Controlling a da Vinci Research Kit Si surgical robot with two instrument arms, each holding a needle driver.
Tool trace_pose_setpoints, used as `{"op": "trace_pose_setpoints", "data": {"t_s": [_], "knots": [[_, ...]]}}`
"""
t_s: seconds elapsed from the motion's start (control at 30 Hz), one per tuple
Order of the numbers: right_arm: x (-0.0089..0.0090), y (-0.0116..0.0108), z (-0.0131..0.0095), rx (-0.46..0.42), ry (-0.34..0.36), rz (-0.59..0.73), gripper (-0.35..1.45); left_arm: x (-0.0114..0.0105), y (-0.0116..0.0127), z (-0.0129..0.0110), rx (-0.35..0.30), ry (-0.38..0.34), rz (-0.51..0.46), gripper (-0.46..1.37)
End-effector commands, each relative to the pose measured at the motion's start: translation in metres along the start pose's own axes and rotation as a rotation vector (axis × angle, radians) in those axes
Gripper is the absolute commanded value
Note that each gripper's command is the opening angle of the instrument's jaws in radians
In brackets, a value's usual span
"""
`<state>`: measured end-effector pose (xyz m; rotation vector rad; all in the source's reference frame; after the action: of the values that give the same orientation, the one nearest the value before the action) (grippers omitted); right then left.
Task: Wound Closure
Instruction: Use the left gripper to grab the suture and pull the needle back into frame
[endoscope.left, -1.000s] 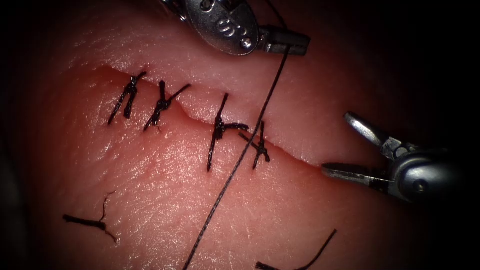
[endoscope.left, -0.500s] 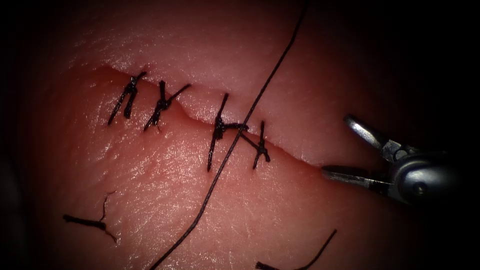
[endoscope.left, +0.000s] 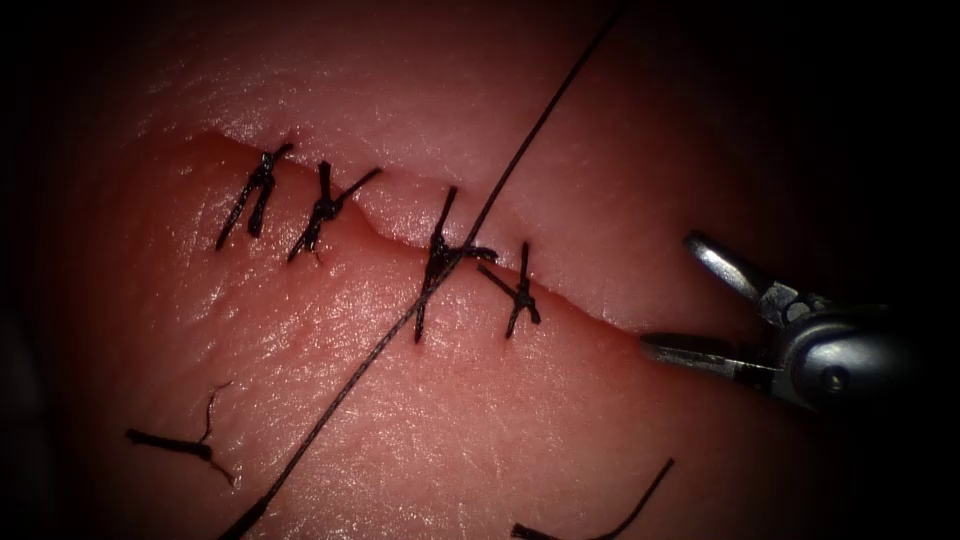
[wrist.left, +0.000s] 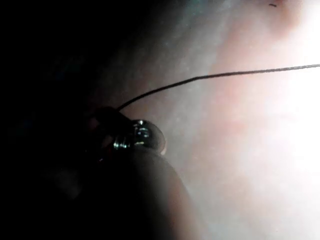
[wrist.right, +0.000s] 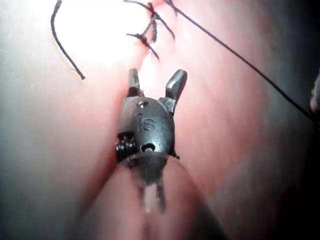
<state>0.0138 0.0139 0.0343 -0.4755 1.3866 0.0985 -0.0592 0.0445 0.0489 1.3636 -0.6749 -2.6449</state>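
Observation:
The tissue (endoscope.left: 500, 420) has a cut (endoscope.left: 585, 308) running from upper left to the right, crossed by several dark knotted stitches (endoscope.left: 440, 255). A long thread (endoscope.left: 400, 320) lies taut across the tissue from the upper right to the lower left, passing over the third stitch. In the left wrist view my left tool (wrist.left: 112, 114) is shut on this thread (wrist.left: 210, 76), which curves up from its jaws, then bends off to the right. My right tool (endoscope.left: 672, 293) stands open at the right end of the cut and holds nothing. Its spread jaws (wrist.right: 157, 75) point at the nearest stitch (wrist.right: 150, 35).
Loose cut ends of thread lie on the tissue below the cut, one at the lower left (endoscope.left: 180, 445) and one at the lower right (endoscope.left: 620, 520). The long thread thickens at its lowest end (endoscope.left: 245, 518).
My left tool has drawn away upward out of the endoscope view with the thread. The thread has swung left across the stitches and straightened. The right tool has barely moved.

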Motion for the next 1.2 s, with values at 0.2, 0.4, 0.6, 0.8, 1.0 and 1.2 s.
{"op": "trace_pose_setpoints", "data": {"t_s": [0.2,0.4,0.6,0.8,1.0,1.2], "knots": [[0.0,0.0,0.0,0.004,0.0,0.0,1.21,0.0011,0.0006,0.0016,-0.004,0.013,-0.004,-0.35],[0.0,0.0,0.0,0.004,-0.001,0.0,1.21,0.0025,0.0024,0.0008,0.003,0.016,-0.086,1.11],[0.0001,-0.0001,0.0,0.004,0.0,0.0,1.22,0.0036,0.0051,-0.003,-0.015,0.039,-0.106,1.18],[0.0001,-0.0001,0.0,0.004,0.0,0.0,1.22,0.0027,0.0081,-0.0083,-0.037,0.05,-0.123,1.18],[0.0,-0.0001,0.0001,0.003,-0.001,-0.001,1.22,0.0005,0.0112,-0.014,-0.023,0.024,-0.181,1.19],[0.0,-0.0002,0.0004,0.001,-0.003,-0.002,1.23,0.0,0.0141,-0.0187,-0.018,0.02,-0.215,1.17]]}}
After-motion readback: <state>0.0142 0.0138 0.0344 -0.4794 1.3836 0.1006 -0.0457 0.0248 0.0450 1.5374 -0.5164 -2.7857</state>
